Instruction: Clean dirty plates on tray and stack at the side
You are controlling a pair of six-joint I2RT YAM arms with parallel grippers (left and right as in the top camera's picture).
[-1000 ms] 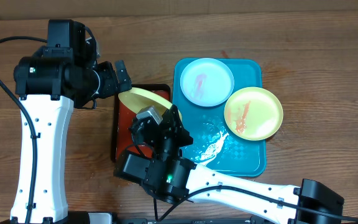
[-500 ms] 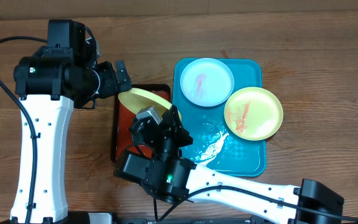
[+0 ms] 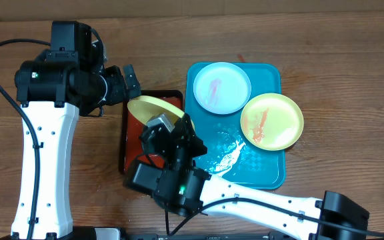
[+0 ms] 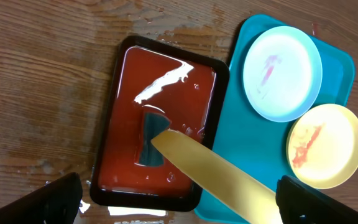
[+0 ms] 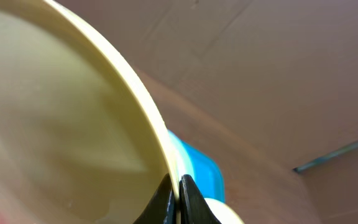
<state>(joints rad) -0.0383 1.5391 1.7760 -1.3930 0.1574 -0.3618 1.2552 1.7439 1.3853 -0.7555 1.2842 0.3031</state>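
Right gripper (image 5: 174,198): clenching the rim of a yellow-green round plastic plate (image 3: 153,105), tilting it over a small black-rimmed red tray (image 4: 123,93), which is seemingly wet.
Left gripper (image 3: 124,80): hanging spread wide and grasping nothing.
Large teal-blue plastic tray (image 3: 259,167): carrying a pale mint-rimmed plate (image 3: 222,87) and a second yellow-green plate (image 3: 272,121), both smeared.

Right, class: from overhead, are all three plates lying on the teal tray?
No, only the mint plate and one yellow plate lie on the teal tray; the right gripper holds the third plate tilted over the red tray.
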